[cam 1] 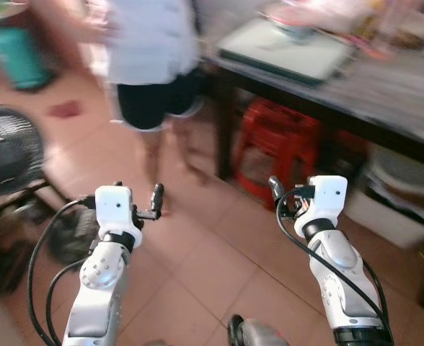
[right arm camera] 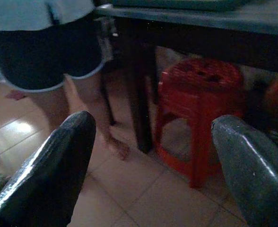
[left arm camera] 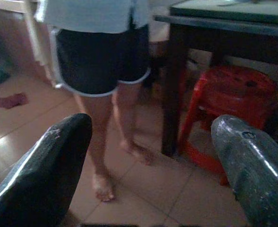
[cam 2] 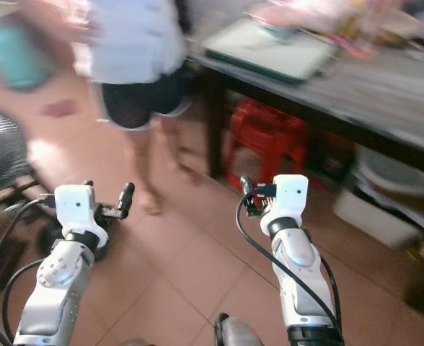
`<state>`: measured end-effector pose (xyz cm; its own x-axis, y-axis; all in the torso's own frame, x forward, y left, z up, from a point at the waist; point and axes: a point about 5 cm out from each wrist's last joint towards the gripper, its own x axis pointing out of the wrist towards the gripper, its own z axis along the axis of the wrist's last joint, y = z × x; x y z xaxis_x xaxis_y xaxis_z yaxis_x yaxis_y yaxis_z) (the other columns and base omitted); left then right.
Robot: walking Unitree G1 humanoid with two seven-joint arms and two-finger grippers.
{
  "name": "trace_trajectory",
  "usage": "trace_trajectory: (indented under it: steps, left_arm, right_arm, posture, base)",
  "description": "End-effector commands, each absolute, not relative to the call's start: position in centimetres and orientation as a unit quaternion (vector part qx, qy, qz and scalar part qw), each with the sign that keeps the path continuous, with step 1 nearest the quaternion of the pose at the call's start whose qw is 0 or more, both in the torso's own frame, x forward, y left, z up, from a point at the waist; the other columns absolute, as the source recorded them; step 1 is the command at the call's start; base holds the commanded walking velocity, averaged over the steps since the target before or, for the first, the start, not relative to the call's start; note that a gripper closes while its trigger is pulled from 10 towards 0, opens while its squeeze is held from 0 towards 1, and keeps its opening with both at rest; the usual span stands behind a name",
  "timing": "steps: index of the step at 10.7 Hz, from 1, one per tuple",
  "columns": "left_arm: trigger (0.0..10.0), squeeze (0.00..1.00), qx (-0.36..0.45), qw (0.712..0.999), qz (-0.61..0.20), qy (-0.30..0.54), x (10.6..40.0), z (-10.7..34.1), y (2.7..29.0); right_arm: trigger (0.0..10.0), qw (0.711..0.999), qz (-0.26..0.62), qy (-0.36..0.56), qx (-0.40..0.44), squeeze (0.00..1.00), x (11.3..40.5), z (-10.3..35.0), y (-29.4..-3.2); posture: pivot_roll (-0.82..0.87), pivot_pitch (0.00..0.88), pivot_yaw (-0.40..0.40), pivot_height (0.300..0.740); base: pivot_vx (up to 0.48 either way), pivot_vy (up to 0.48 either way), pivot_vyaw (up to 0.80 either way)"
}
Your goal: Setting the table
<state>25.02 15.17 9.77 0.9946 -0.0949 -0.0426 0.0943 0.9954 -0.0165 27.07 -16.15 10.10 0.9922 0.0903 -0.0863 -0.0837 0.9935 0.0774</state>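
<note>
A dark table (cam 1: 392,97) stands at the upper right, blurred. On it lies a flat green tray (cam 1: 284,50) with a bowl (cam 1: 295,25) at its far side, and several blurred items sit further right. My left gripper (cam 1: 138,193) is held out over the tiled floor, open and empty. My right gripper (cam 1: 284,194) is raised at the same height, short of the table's near edge. In the wrist views the left gripper (left arm camera: 151,156) and the right gripper (right arm camera: 153,156) both show their fingers wide apart with nothing between them.
A person (cam 1: 151,58) in a light top and dark shorts stands barefoot at the table's left corner. A red plastic stool (cam 1: 277,144) sits under the table, with white containers (cam 1: 392,209) to its right. A black floor fan (cam 1: 6,148) stands at left, a teal bin (cam 1: 17,58) behind it.
</note>
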Motion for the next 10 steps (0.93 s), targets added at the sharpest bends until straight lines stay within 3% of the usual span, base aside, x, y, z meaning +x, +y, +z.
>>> trace_trajectory:
  steps: [1, 10]
  left_arm:
    - [10.0, 0.00, -0.008, 0.999, -0.045, 0.022, 25.12, 9.83, 15.31]
    - [10.0, 0.00, -0.008, 0.999, -0.031, 0.027, 24.87, 9.66, 16.11]
  right_arm:
    - [10.0, 0.998, 0.044, 0.039, 0.033, 0.00, 27.23, 10.43, -16.35]
    - [10.0, 0.998, 0.046, 0.041, 0.032, 0.00, 26.82, 10.38, -16.25]
  posture:
    - [0.01, 0.054, 0.051, 0.740]
    - [0.02, 0.068, 0.054, 0.740]
  base:
    - [0.000, -0.416, -0.77]
    - [0.000, -0.031, -0.78]
